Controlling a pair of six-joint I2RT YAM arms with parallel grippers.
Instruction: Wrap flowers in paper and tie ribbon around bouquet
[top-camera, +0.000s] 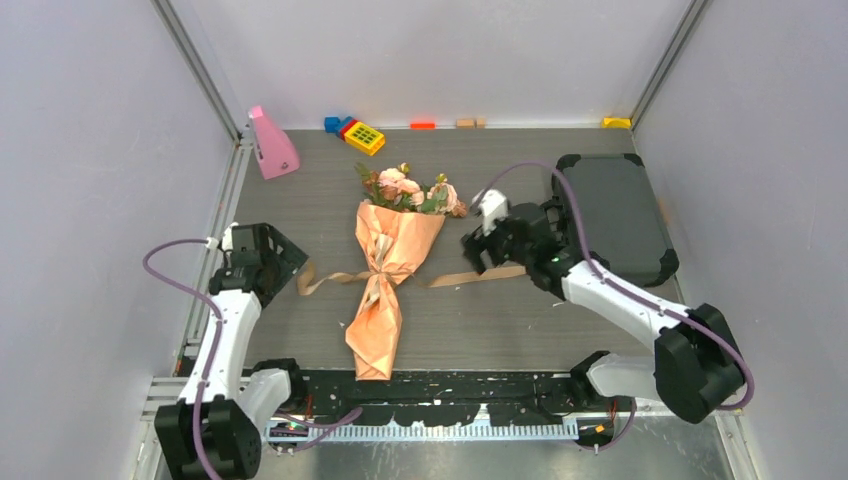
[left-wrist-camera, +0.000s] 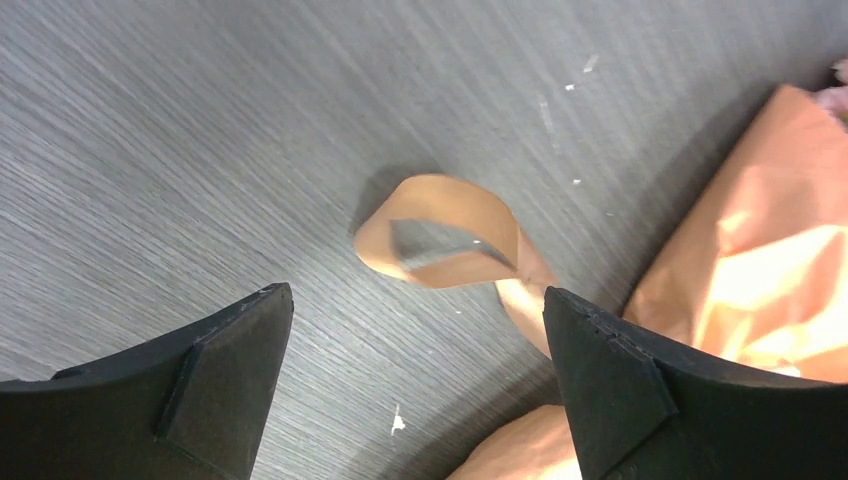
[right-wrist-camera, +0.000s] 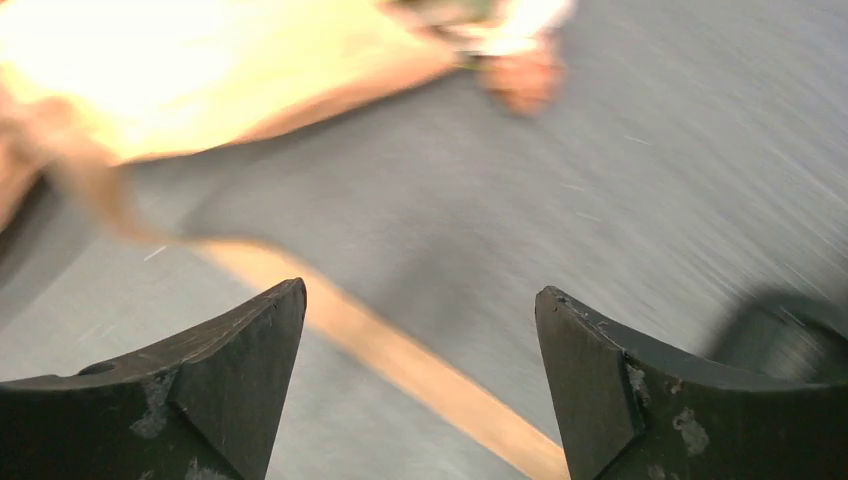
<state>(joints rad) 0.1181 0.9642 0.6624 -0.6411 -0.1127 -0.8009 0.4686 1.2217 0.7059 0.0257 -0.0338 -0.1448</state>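
Note:
The bouquet (top-camera: 385, 265) lies in the middle of the table, pink flowers (top-camera: 405, 190) at the far end, peach-orange paper (top-camera: 377, 320) tapering toward me. The tan ribbon (top-camera: 375, 272) is tied round its waist, one end (top-camera: 320, 282) trailing left, the other lying to the right. My left gripper (top-camera: 285, 262) stands open at the left ribbon end; in the left wrist view a ribbon loop (left-wrist-camera: 445, 240) lies on the table beyond its jaws, nothing between them. My right gripper (top-camera: 478, 255) is open over the right ribbon end (right-wrist-camera: 400, 350), which lies flat on the table below its jaws.
A pink cone-shaped object (top-camera: 271, 145) stands at the back left. Coloured toy blocks (top-camera: 357, 132) sit along the back wall. A dark grey case (top-camera: 615, 215) lies at the right, just behind the right arm. Walls close in both sides.

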